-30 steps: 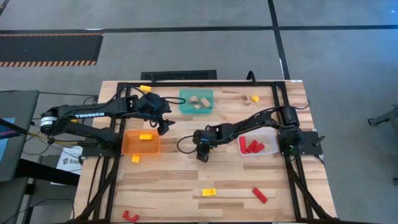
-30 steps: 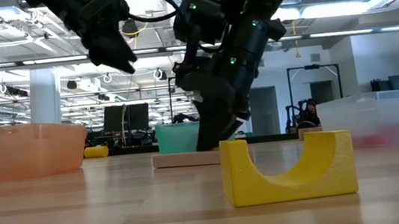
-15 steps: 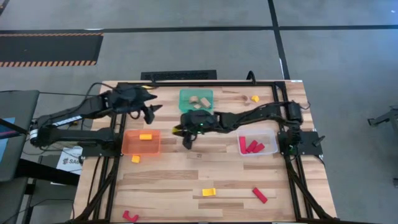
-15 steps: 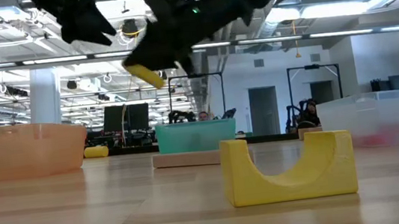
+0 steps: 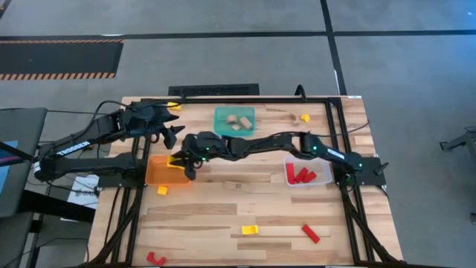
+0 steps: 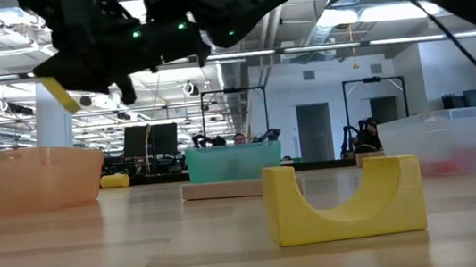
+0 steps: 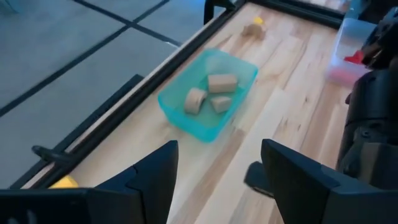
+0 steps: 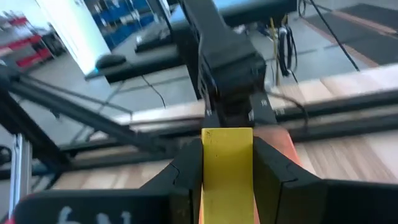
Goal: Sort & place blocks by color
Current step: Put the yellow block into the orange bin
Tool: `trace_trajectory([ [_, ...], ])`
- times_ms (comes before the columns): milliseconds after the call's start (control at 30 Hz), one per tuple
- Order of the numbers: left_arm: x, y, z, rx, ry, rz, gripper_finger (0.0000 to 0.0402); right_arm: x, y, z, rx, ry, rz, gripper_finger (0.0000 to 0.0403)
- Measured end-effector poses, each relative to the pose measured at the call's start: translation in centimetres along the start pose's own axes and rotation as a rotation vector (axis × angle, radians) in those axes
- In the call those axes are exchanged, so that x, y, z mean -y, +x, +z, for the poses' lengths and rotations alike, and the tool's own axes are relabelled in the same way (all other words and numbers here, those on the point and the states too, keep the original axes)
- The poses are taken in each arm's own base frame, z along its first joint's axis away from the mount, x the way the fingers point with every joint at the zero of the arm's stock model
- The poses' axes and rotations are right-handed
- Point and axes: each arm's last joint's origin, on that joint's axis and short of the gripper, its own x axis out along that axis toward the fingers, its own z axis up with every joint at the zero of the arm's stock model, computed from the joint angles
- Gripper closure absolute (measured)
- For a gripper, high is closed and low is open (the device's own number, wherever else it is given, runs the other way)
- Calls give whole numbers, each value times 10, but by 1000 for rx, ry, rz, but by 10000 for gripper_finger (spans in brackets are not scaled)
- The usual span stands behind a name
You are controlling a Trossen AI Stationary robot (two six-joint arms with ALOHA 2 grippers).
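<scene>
Right end effector (image 5: 181, 159) grips a yellow block (image 8: 227, 168) between its fingers, above the orange bin (image 5: 156, 173). A second ago it was low at mid-tabletop. Left end effector (image 5: 172, 131), open, hovers beside the teal bin (image 7: 208, 93).

The right end effector (image 5: 184, 159) holds a block (image 8: 227, 171) over the bin (image 5: 158, 174), left end effector (image 5: 172, 131) behind.

High cam looks straight down on my whole table (image 5: 223, 216); low cam sits at tabletop level, close to the yellow arch (image 6: 344, 199). Both catch the teal bin (image 5: 234, 121).
</scene>
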Motion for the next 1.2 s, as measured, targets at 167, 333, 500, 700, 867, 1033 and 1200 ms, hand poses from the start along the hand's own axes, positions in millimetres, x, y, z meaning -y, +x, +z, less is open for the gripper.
trace_trajectory([
  [167, 0, 0, -1, -10, 9, 1, 185, 3, 17, -2, 43, -8, 21, 289],
  [333, 0, 0, -1, -9, 24, 5, 185, 6, 29, -20, 21, -4, 24, 262],
  [500, 0, 0, -1, -9, 27, 6, 185, 10, 30, -26, -19, 27, 8, 217],
  [700, -1, 0, -1, -7, 31, 19, 185, 16, 27, -29, -87, 47, -3, 149],
  [867, -1, 0, -1, -5, 31, 40, 185, 33, 11, -9, -184, 148, 72, 129],
  [1033, -7, 6, -2, -39, -1, 196, 185, 42, -23, 31, -319, 209, 153, 128],
  [1200, -30, 41, -7, -228, -139, 352, 185, 31, -73, 66, -528, 116, 110, 127],
])
